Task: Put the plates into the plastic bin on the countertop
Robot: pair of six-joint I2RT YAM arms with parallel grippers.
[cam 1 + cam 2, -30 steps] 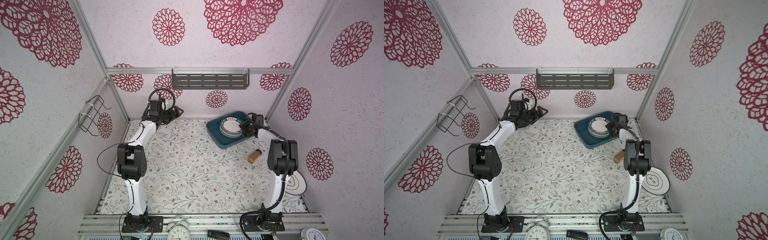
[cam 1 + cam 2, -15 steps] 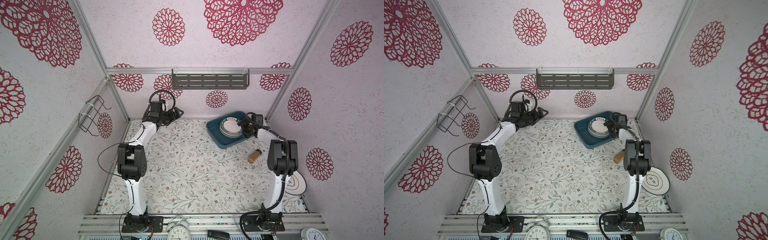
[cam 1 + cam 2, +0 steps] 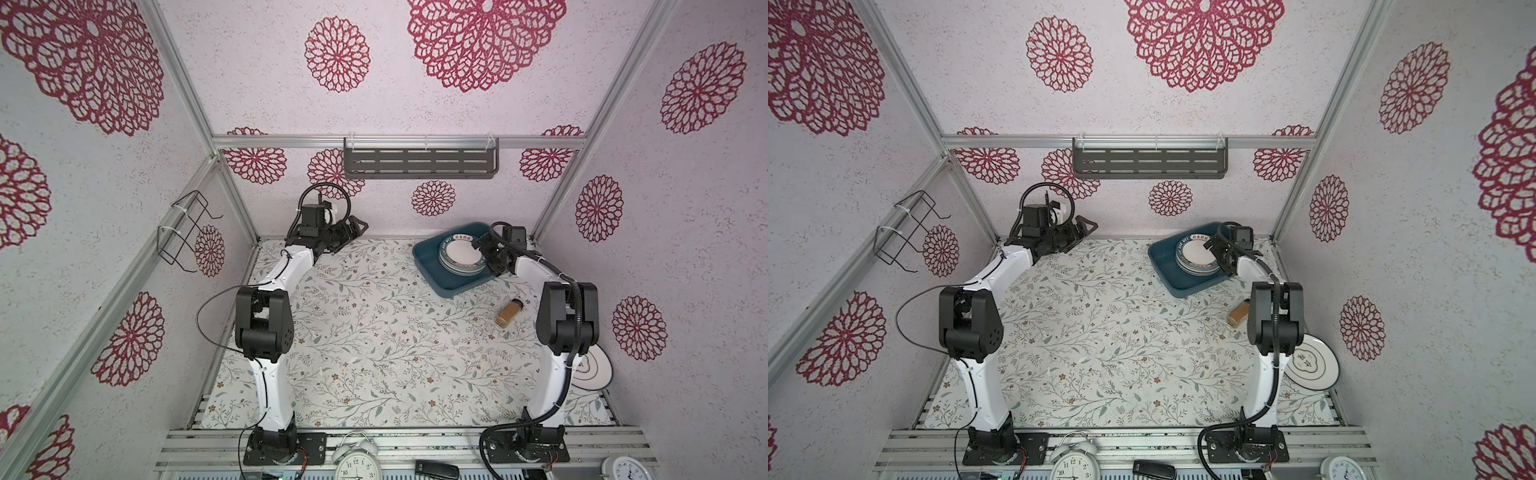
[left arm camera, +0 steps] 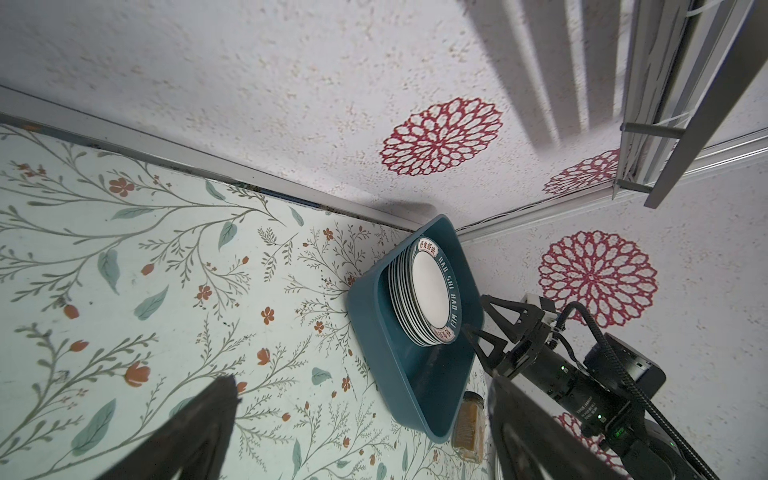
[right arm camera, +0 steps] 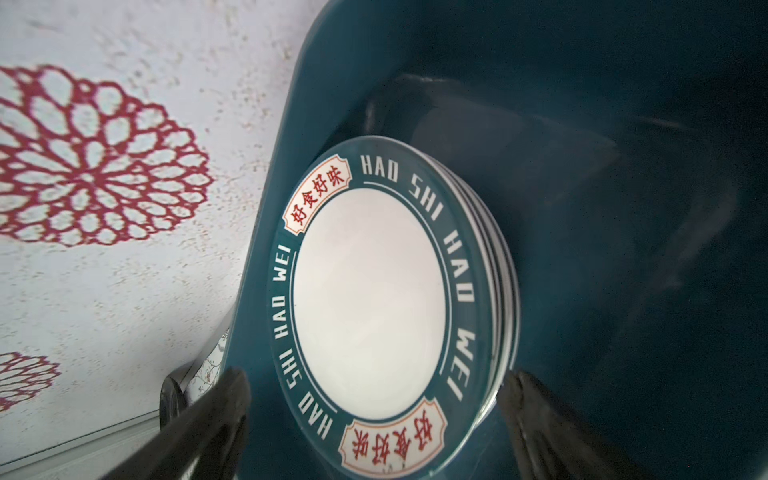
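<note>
Right gripper (image 5: 374,384): jaws spread wide, holding nothing. It sits low at the right side of the plastic bin (image 3: 432,276), its fingers (image 5: 224,399) above and to the right of the top plate (image 5: 370,307), which has a teal lettered border.

The stack of plates (image 3: 462,261) lies flat inside the bin at the countertop's (image 3: 374,336) far right corner.

One cloud-outline plate (image 3: 1312,365) lies beside the right arm's base, well apart from both grippers.

Left gripper (image 3: 360,230): jaws wide, empty, near the back wall, well apart from the bin.
</note>
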